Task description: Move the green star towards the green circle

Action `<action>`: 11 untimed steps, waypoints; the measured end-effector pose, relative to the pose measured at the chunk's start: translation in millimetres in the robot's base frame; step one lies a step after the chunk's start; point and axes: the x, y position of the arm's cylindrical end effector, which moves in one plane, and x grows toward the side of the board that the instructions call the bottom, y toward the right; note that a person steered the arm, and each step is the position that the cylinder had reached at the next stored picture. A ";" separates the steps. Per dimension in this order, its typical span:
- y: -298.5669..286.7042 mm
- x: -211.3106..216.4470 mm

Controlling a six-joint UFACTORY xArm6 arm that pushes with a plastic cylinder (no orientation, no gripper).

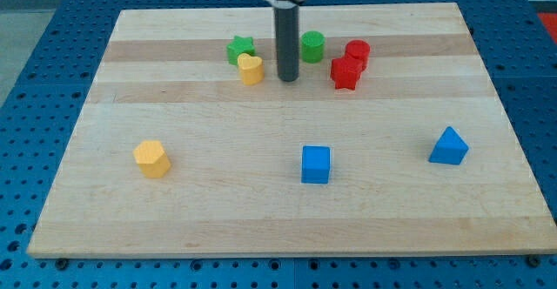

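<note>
The green star (239,48) lies near the view's top, left of centre, with a yellow heart (251,68) touching its lower right side. The green circle (312,45) stands to the right of the rod. My tip (288,79) rests on the board between the yellow heart and the red blocks, below and left of the green circle and to the right of the green star. It touches no block.
A red circle (357,52) and a red star (345,73) sit right of the green circle. A yellow hexagon (151,158) is at lower left, a blue cube (315,164) at lower centre, a blue triangle (448,146) at right. The wooden board (174,219) lies on a blue perforated table.
</note>
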 end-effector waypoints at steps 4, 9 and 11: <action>-117.4 -5.3; -132.2 -44.8; -77.7 -100.7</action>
